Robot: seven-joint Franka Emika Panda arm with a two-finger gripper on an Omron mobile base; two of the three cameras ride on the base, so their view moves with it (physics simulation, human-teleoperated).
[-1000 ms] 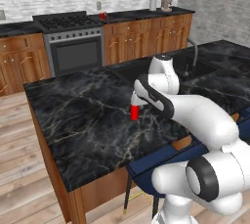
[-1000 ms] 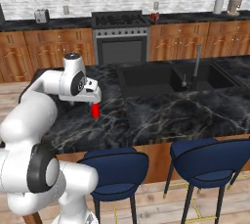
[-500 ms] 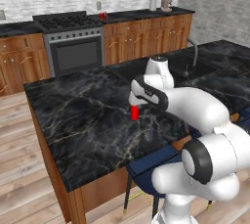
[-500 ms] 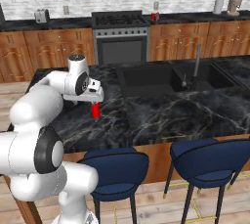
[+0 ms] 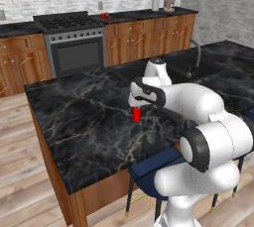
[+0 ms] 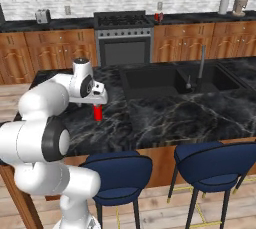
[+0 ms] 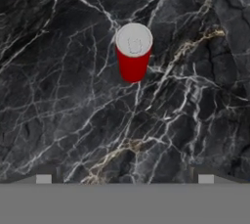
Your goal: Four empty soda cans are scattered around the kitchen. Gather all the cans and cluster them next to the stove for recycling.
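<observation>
Clearly we had our tool (image 5: pixel 136 106) poised off to one side of a red soda can (image 5: pixel 136 114) in the left base view, the can standing upright on the black marble island worktop (image 5: pixel 84 122), well apart from the stove (image 5: pixel 72 42) against the far wall. A second red can (image 5: pixel 104 17) stood on the back worktop just beside the stove, which we judged to be the gathering spot.

From the right base view, our hand pointed downward with the tool (image 6: pixel 98 105) near the same can (image 6: pixel 98 113), which sat left of the sink basin (image 6: pixel 155 80) and near the island's front edge. The far can (image 6: pixel 159 17) showed again, right of the stove (image 6: pixel 122 35). We read this vertical stance as a preparation for a top-down grasp, since the can was upright and unobstructed.

Looking through the hand view, we saw the can (image 7: pixel 133 53) from above, its silvery top facing us and nothing touching it. The fingertips (image 7: pixel 44 178) stood wide apart at the bottom, so our tool was fully spread and held nothing. We judged that descent and closing around the can remained to be done.
</observation>
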